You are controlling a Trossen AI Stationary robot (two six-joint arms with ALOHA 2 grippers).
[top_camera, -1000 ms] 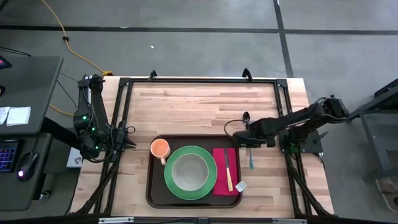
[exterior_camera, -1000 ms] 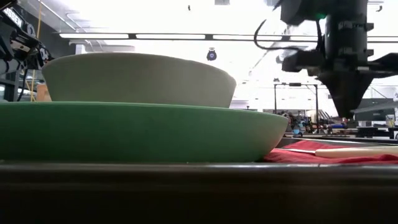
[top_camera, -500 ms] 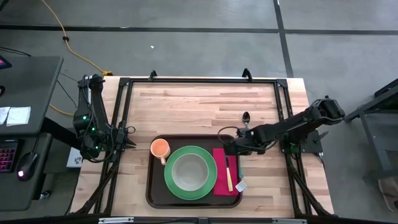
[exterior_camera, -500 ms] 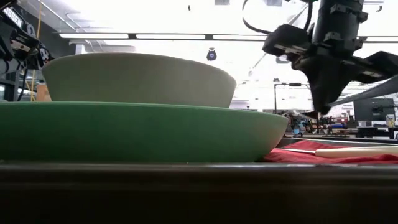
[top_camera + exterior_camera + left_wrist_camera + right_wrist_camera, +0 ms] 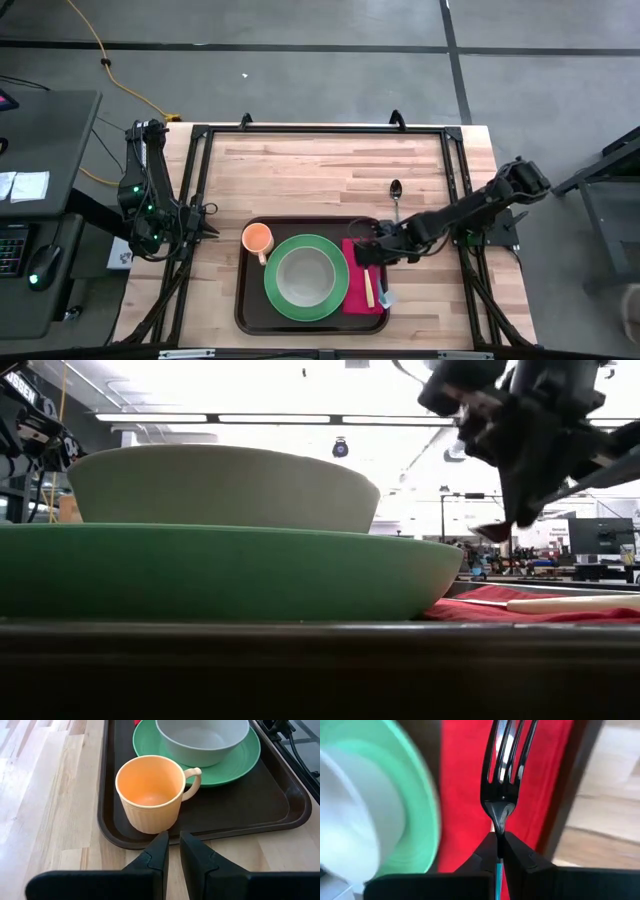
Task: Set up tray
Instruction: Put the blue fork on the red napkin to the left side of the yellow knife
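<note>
**Fork held over the napkin**

Tray, dark brown, sits at the near middle of the table in the high view, carrying one orange cup, one green plate with one pale bowl on it, and one red napkin with a knife. One spoon lies on the wood beyond the tray. The right gripper reaches over the napkin; the left gripper waits by the tray's left edge.

Low view: plate, bowl and napkin fill the foreground; no writing is legible.

Left wrist view: the fingers stand slightly apart, holding nothing, just short of the cup.

Right wrist view: the right gripper is clamped on one fork above the napkin.
</note>
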